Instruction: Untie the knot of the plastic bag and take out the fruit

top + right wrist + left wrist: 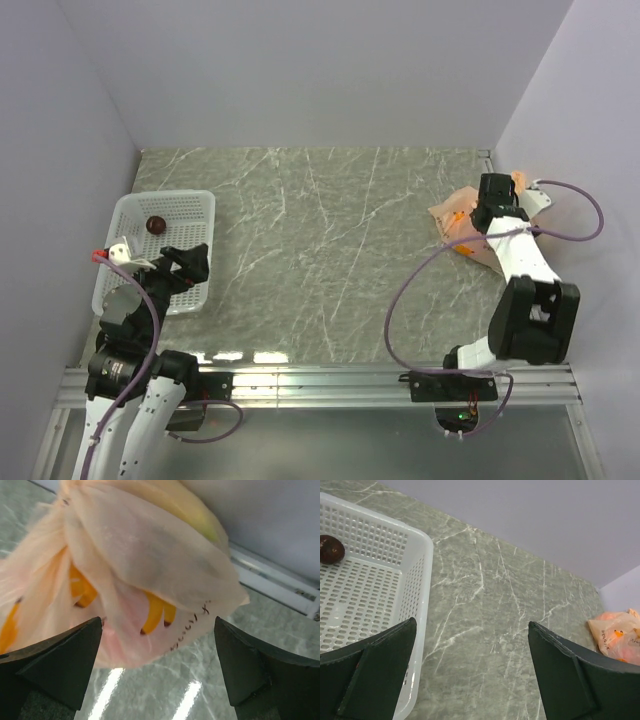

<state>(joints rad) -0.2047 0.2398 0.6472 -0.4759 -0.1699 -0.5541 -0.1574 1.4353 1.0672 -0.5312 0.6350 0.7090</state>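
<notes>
- The plastic bag (452,215) lies at the right edge of the top view, close to the wall and slumped under the right gripper (490,208). In the right wrist view it fills the upper frame.
- It is thin, translucent film, so I judge it light, limp and slippery, likely to crumple and slide rather than resist. A pinch on a gathered fold or a handle end should hold better than one on the smooth belly.
- I cannot pick out the knot for certain (the film bunches toward the upper left of the right wrist view, but that may be only a fold).
- A yellow-green shape (200,517) shows through the film at top centre, probably fruit inside. Squeezing there would risk bruising it.
- Right arm: it reaches up the right side of the frame, wrist over the bag, jaws spread wide and gripping nothing.
- Left arm: it is folded at lower left, with the left gripper (186,262) over the lower right corner of the white basket (185,215), jaws wide and empty.
- One dark maroon fruit (155,224) sits in the basket's upper part.
</notes>
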